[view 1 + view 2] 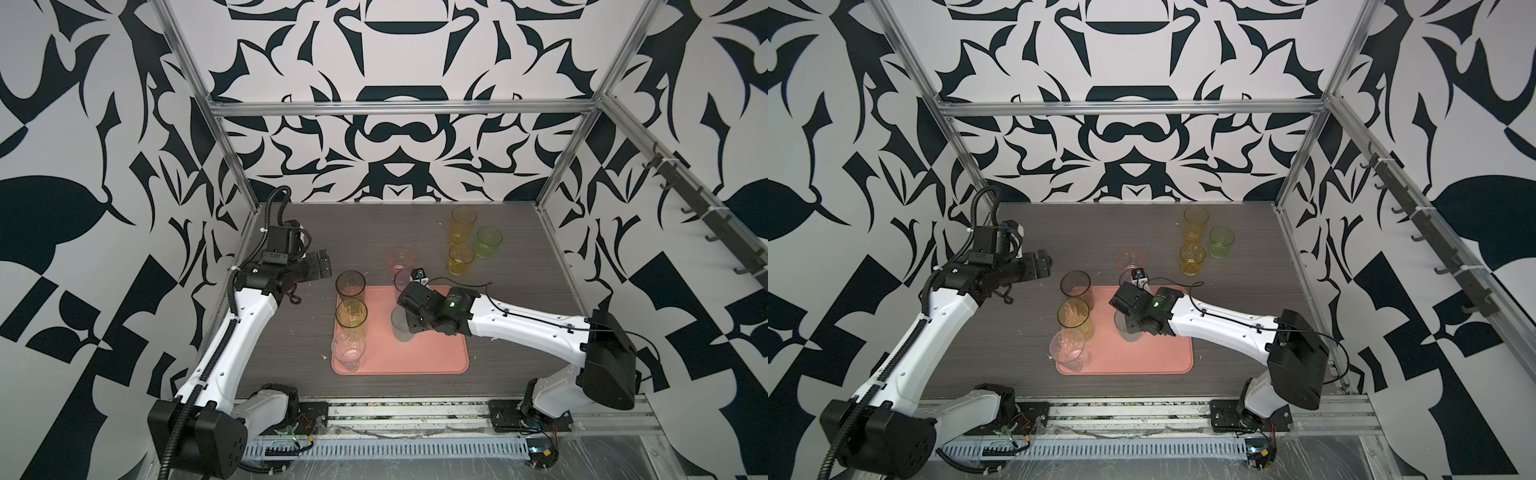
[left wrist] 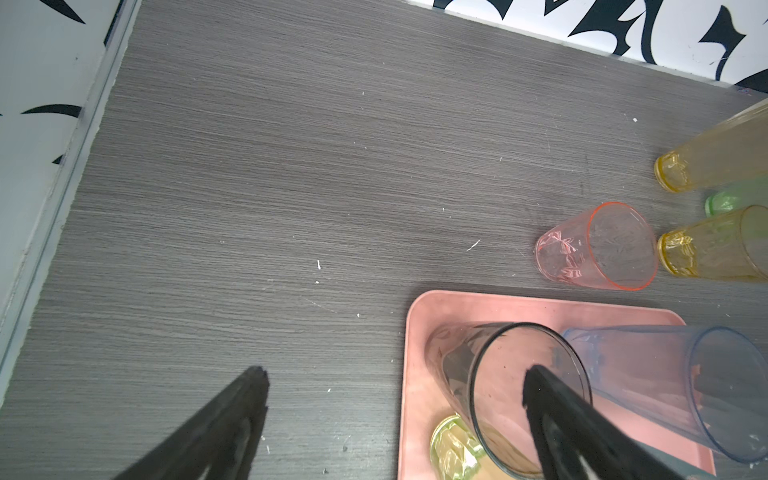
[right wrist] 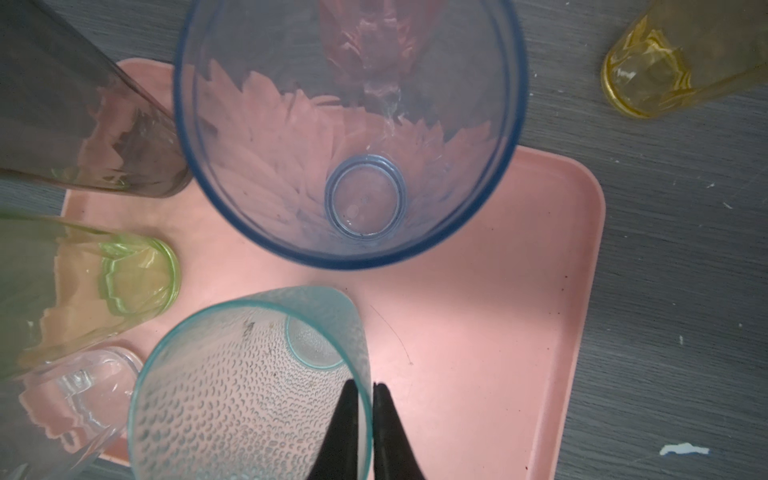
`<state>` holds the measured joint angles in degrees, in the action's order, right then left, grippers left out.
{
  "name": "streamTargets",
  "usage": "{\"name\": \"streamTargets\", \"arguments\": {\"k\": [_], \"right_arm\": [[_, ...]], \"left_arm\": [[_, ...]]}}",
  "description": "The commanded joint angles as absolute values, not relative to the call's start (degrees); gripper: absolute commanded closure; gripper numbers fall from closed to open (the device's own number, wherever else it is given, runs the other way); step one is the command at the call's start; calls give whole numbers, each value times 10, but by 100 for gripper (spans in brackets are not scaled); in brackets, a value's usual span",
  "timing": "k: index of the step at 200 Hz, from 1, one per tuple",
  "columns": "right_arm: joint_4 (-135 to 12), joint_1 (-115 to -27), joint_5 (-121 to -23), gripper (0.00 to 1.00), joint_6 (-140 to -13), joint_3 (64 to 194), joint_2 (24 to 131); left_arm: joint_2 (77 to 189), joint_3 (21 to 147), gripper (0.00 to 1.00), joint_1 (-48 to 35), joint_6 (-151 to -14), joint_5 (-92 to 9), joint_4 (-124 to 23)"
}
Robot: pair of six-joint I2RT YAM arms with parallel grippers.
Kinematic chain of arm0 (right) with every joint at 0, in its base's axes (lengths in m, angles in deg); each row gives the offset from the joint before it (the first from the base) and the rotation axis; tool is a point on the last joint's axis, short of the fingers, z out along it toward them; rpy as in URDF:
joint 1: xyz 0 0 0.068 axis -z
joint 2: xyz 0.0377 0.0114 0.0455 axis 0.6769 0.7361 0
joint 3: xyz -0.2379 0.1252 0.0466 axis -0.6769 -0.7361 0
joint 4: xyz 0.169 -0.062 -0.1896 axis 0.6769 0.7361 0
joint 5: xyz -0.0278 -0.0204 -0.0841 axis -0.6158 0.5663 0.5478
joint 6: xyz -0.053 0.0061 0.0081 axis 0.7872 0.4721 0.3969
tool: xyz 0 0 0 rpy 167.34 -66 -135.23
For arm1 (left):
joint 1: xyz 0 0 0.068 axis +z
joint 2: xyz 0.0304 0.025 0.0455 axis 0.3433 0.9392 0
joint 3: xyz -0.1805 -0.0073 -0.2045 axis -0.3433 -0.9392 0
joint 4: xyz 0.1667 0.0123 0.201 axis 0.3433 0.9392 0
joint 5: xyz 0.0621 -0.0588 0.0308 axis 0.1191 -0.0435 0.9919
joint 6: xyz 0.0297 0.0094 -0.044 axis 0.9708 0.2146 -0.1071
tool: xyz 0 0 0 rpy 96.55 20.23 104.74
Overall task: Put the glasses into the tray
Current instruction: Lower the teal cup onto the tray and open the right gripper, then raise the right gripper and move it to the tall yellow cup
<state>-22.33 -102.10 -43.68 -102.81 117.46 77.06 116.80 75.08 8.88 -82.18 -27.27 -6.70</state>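
Observation:
The salmon-pink tray (image 1: 436,353) lies mid-table. Along its left side stand a smoky grey glass (image 1: 350,284), a green glass (image 1: 351,313) and a clear glass (image 1: 348,349). A tall blue glass (image 3: 349,137) stands near its far edge. My right gripper (image 3: 365,390) is shut on the rim of a dimpled teal glass (image 3: 249,395) standing on the tray, one finger inside and one outside. Off the tray stand a pink glass (image 1: 400,259), two amber glasses (image 1: 462,224) (image 1: 461,257) and a green one (image 1: 488,241). My left gripper (image 1: 322,264) hangs open and empty, left of the tray.
The right arm (image 1: 519,322) reaches over the tray's right half. Metal frame posts (image 1: 552,183) and patterned walls close in the grey wood-grain table (image 1: 374,232) at the back and sides. A rail (image 1: 395,409) runs along the front edge.

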Motion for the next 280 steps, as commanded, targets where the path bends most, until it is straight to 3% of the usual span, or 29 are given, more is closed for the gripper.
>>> {"name": "streamTargets", "arguments": {"k": [1,120,175,230,280], "right_arm": [[-209,-1025,-430,86,-1037,1197,767],[-182,-1024,-401,78,-1011,1219,731],[-170,-1010,-368,75,-959,1243,692],[-175,-931,-368,69,-891,1257,643],[-235,-792,-406,62,-810,1260,630]], "left_arm": [[1158,745,1,91,-818,-277,-67],[1156,750,0,91,-820,-285,-68],[1155,801,1,91,-831,-339,-46],[1154,834,0,90,-883,-408,-48],[1156,849,0,87,-918,-446,-62]]}}
